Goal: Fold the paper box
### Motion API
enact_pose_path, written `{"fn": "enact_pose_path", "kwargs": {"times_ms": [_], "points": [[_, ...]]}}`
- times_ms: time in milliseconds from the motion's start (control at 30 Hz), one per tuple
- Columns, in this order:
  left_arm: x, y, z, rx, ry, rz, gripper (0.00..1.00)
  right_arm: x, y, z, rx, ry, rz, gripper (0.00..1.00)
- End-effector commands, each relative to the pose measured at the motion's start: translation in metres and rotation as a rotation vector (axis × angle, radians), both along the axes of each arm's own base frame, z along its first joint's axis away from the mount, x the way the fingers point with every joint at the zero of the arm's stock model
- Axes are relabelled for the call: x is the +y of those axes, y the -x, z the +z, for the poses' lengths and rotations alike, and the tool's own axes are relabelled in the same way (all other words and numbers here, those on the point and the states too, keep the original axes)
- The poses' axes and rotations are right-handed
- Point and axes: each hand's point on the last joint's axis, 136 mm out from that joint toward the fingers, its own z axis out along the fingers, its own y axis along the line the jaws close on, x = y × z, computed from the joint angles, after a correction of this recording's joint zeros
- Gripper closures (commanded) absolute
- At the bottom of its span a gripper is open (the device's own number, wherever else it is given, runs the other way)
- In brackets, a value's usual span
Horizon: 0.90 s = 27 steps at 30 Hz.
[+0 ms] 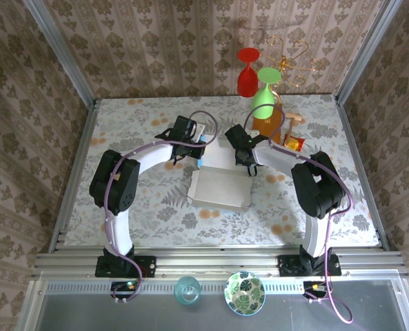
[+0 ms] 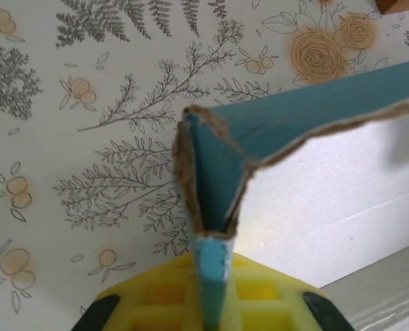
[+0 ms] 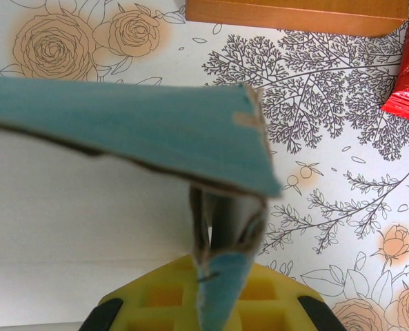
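- Paper box (image 1: 221,181): mid-table on floral cloth (image 1: 149,207). White inside faces up, sky-blue outside shows at its far-left corner. Far wall is raised; near part lies flat.
- L gripper (image 1: 197,150): at box's far-left corner. In left wrist view the yellow waffle pads (image 2: 156,296) are clamped on a blue corner flap. The folded corner stands upright above them w/ its raw brown cut edge showing. White inner panel runs off to the right.
- R gripper (image 1: 250,164): at box's far-right corner. In right wrist view the yellow pads (image 3: 273,293) are closed on a blue flap. The blue wall runs off left above them w/ white inside below it.
- Both arms reach in from near side, one each side of box.
- Orange-brown block (image 1: 267,125): upright, just beyond box's far-right corner, not touching.
- Red packet (image 1: 295,143): right of box's far edge, beside the block.
- Red stemmed cup (image 1: 247,69) and green stemmed cup (image 1: 265,96): beyond box, far right, past the block.
- Teal glass (image 1: 187,289) and leaf-print bowl (image 1: 244,293): well apart from box on its near side, on the metal ledge past the arm bases.
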Motion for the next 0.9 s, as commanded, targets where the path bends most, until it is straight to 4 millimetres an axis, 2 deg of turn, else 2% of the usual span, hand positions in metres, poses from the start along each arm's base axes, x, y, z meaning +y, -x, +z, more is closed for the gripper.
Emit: {"fn": "enact_pose_path", "kwargs": {"times_ms": [0,100,433,600,767,867], "points": [[0.007,-0.002,-0.007,-0.008,-0.093,0.026,0.97,-0.008,0.001,-0.003,0.013,0.043,-0.030,1.00],[0.013,-0.003,-0.011,-0.017,-0.147,0.051,1.00,-0.009,0.000,-0.002,0.010,0.042,-0.032,1.00],[0.020,-0.004,-0.026,-0.065,-0.364,0.129,1.00,-0.009,0.002,0.001,0.013,0.030,-0.057,1.00],[0.014,-0.005,-0.032,-0.075,-0.418,0.143,1.00,-0.008,0.003,0.000,0.014,0.027,-0.057,1.00],[0.003,-0.005,-0.023,-0.088,-0.371,0.129,1.00,-0.007,0.003,0.001,0.009,0.021,-0.054,1.00],[-0.006,0.000,0.001,-0.086,-0.284,0.122,0.73,-0.009,0.003,0.003,-0.009,0.020,-0.051,1.00]]}}
